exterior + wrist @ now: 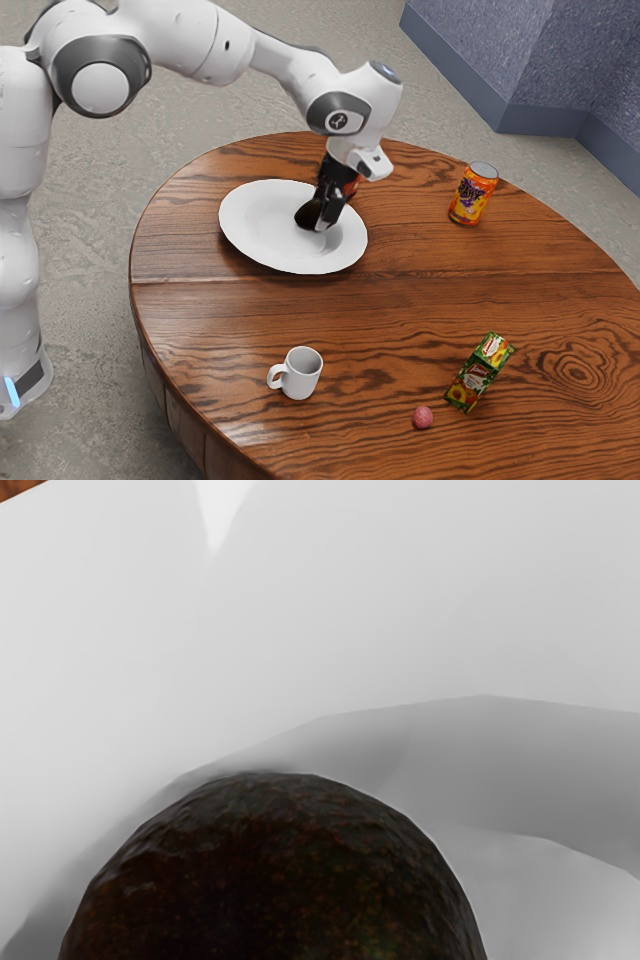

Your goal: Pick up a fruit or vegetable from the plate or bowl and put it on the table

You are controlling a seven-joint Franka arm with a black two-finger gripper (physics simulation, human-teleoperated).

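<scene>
The black gripper [325,212] reaches down into the right part of the white plate [262,225] in the exterior view. Right at its tip is a dark avocado [306,215], low over or on the plate; whether it touches the plate I cannot tell. The gripper partly covers this fruit. In the wrist view the avocado [275,880] looms large and rounded at the lower edge, directly under the hand, with the pale plate [400,600] behind it. The wooden table [400,300] carries the plate.
An orange can [473,195] stands beyond the plate toward the exterior view's right. Nearer that camera are a white mug [302,374], a green juice carton [479,372] and a small pink ball [423,417]. Bare wood lies between the plate and the carton.
</scene>
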